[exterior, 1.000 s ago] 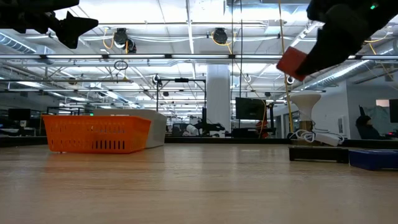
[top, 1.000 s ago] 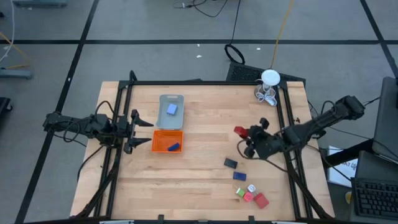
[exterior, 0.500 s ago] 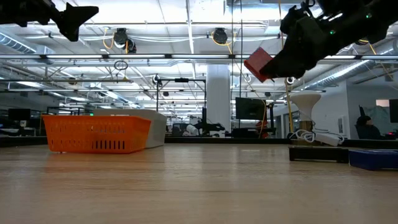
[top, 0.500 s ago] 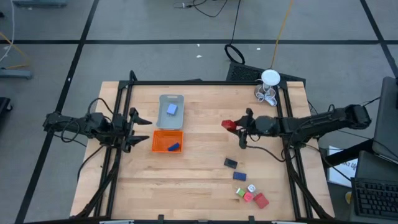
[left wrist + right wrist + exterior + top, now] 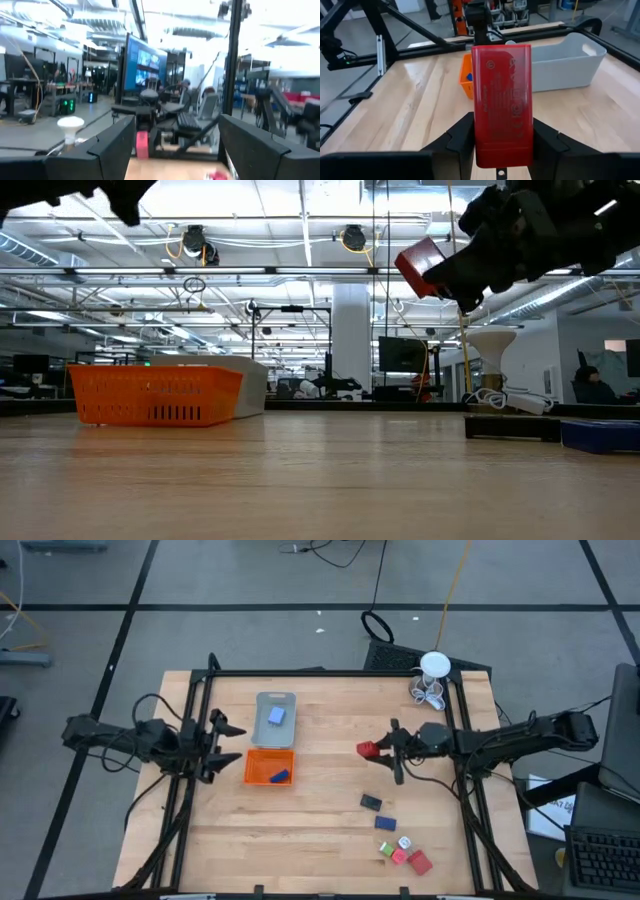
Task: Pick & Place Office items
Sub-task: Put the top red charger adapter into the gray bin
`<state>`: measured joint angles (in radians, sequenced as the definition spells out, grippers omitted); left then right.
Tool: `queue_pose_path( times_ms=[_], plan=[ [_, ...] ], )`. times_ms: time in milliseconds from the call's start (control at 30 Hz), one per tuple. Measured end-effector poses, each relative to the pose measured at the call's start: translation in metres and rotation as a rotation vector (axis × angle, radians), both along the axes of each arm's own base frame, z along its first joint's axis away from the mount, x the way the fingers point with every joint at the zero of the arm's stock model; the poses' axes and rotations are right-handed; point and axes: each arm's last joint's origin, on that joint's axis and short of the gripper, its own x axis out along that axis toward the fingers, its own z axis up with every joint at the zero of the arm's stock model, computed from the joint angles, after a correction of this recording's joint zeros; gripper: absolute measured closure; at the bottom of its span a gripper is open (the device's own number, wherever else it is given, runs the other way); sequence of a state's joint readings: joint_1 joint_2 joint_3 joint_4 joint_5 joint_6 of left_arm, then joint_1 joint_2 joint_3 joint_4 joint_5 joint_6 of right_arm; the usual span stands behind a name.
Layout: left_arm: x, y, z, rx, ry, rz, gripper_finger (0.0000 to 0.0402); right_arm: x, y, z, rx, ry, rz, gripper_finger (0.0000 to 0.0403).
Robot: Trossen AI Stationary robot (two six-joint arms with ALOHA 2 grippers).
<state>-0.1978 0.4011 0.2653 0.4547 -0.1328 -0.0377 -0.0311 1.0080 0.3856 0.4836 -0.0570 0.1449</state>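
My right gripper [image 5: 383,750] hovers over the table's right half and is shut on a red flat block [image 5: 368,749], high above the wood in the low view [image 5: 420,265]. My left gripper [image 5: 224,740] hangs open at the table's left side, beside the orange tray [image 5: 262,762]. That tray holds a blue piece [image 5: 280,777]. The grey tray [image 5: 276,700] behind it holds a light blue piece [image 5: 276,717]. A black piece [image 5: 371,803], a blue piece [image 5: 386,823] and a green, white, pink and red cluster [image 5: 405,852] lie on the wood near the right front. My right gripper pinches the red block between its two fingers [image 5: 462,137] at the end nearest the wrist [image 5: 501,150]. The fingers come level from the table's right. The block's free end [image 5: 501,60] sticks out ahead of them toward the trays. It is lifted clear of the table.
A white round thing with wire loops [image 5: 432,675] stands at the far right corner. Black frame rails [image 5: 460,740] run along the table's left, right and far sides. Bare wood lies between the trays and the held block [image 5: 320,790].
My right gripper has carried the red block toward the table's left, out over the wood, and has risen a little; the arm now reaches nearly straight across. It has stayed shut on the block. My left gripper has risen slightly.
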Motion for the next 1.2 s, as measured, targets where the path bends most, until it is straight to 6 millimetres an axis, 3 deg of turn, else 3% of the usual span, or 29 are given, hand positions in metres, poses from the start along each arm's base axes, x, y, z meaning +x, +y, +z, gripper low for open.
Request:
queue_pose_path(
  times_ms=[267, 567, 767, 1200],
  plan=[
    [0.025, -0.002, -0.003, -0.075, -0.01, 0.069, 0.011, -0.002, 0.003, -0.001, 0.048, -0.046, 0.065, 0.0277],
    [0.059, -0.007, -0.029, -0.216, 0.12, 0.107, 0.011, 0.0, 0.016, 0.005, -0.004, -0.119, 0.149, 0.0277],
    [0.083, -0.01, -0.043, -0.222, 0.152, 0.149, 0.011, 0.0, 0.017, 0.006, -0.005, -0.128, 0.15, 0.0277],
    [0.173, -0.031, -0.022, -0.006, 0.194, 0.106, 0.011, 0.0, 0.017, 0.006, 0.012, -0.127, 0.146, 0.0277]
  ],
)
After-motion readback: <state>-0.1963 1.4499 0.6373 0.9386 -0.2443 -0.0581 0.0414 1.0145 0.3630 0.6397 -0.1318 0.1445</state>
